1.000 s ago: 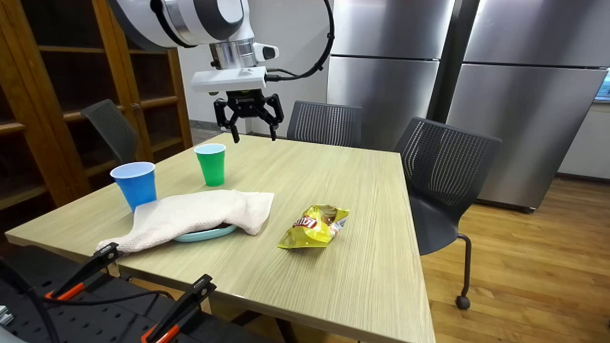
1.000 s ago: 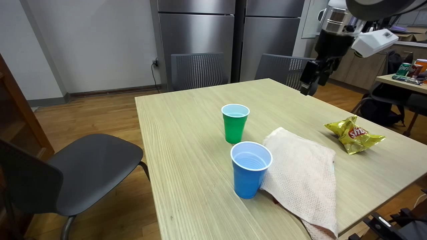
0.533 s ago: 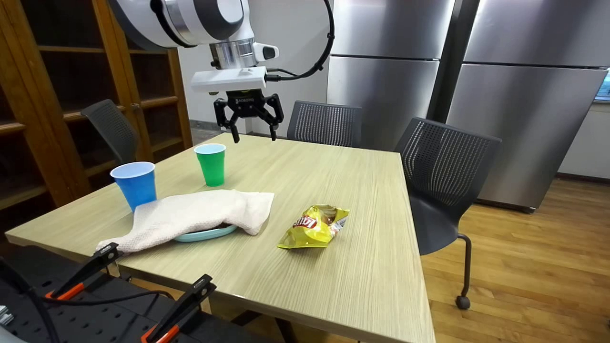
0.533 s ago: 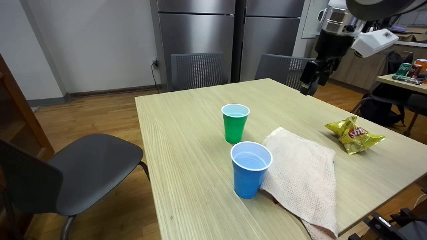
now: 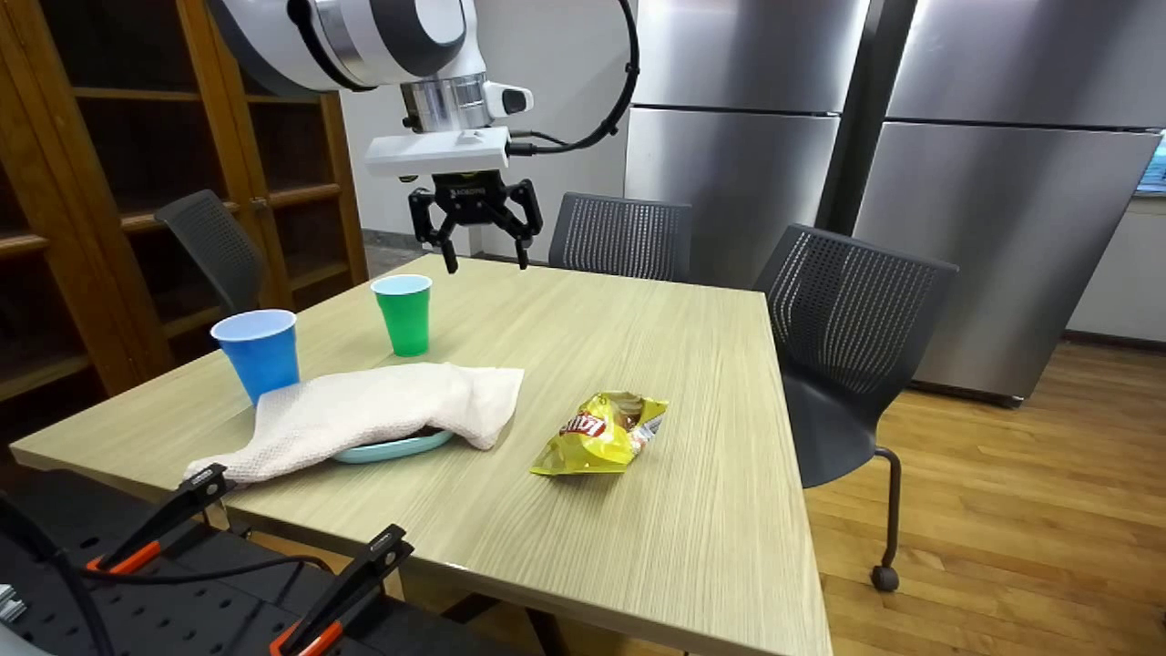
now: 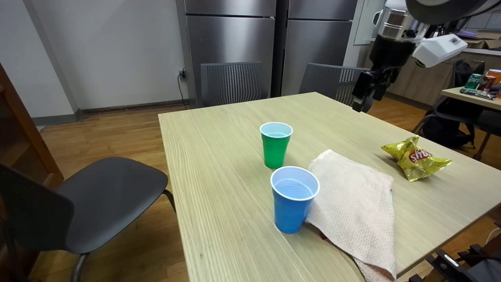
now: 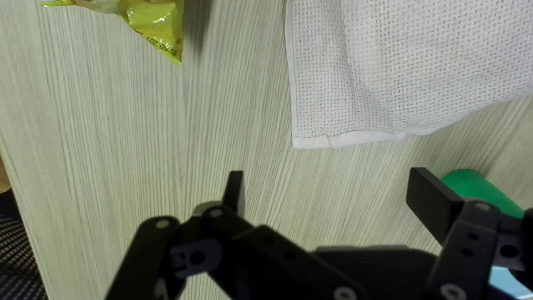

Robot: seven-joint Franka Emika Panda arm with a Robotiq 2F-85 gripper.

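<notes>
My gripper (image 5: 487, 262) is open and empty, held above the table (image 5: 710, 528); it also shows in an exterior view (image 6: 367, 102) and in the wrist view (image 7: 327, 179). A green cup (image 5: 406, 321) stands upright nearby, partly behind a finger in the wrist view (image 7: 479, 187). A blue cup (image 6: 291, 213) stands upright beside a whitish cloth (image 6: 352, 207). The cloth drapes over a light blue plate (image 5: 393, 450), mostly hidden, with something dark under the cloth. A yellow chip bag (image 5: 592, 442) lies apart from the cloth; its corner shows in the wrist view (image 7: 156, 23).
Dark chairs (image 5: 838, 364) stand around the table, one by the left side (image 6: 113, 199) in an exterior view. Black and orange clamps (image 5: 346, 588) sit on the dark perforated base at the near edge. Steel refrigerators (image 5: 738, 173) and a wooden cabinet (image 5: 219, 137) stand behind.
</notes>
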